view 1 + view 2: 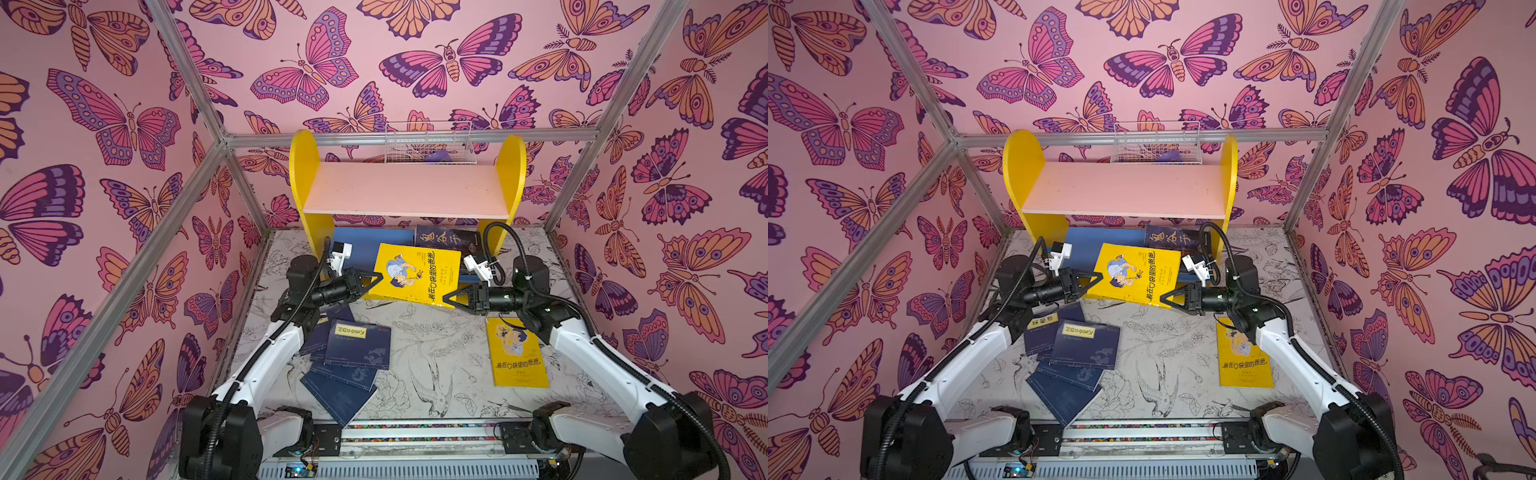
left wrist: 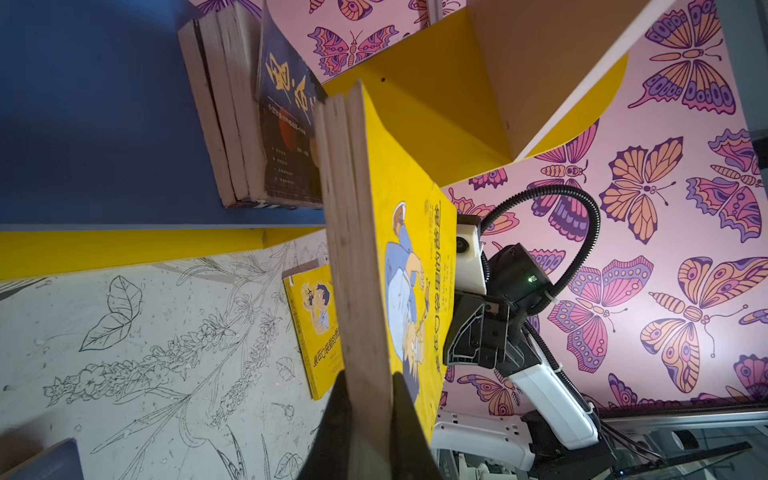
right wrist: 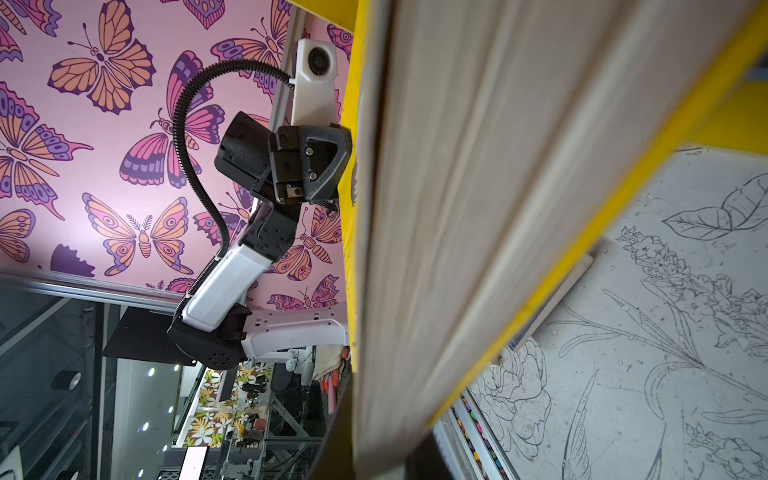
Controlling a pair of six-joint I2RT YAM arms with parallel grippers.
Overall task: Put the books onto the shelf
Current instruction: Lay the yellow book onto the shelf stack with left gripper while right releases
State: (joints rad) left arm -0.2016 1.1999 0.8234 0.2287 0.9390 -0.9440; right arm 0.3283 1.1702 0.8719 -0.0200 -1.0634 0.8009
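Pink butterfly walls point(image 1: 124, 124) stand around my table point(image 1: 432, 353), and my left gripper point(image 1: 379, 277) pinches a yellow book point(image 1: 415, 274), tipped up in front of the shelf point(image 1: 303, 174). My right gripper point(image 1: 445, 300) has the book's other side between its jaws, but I cannot tell if it squeezes. Blue books point(image 1: 357, 345) lie flat by my left arm

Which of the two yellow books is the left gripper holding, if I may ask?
The tilted yellow book by the shelf, its edge clamped in the left gripper; the other yellow book lies flat on the table.
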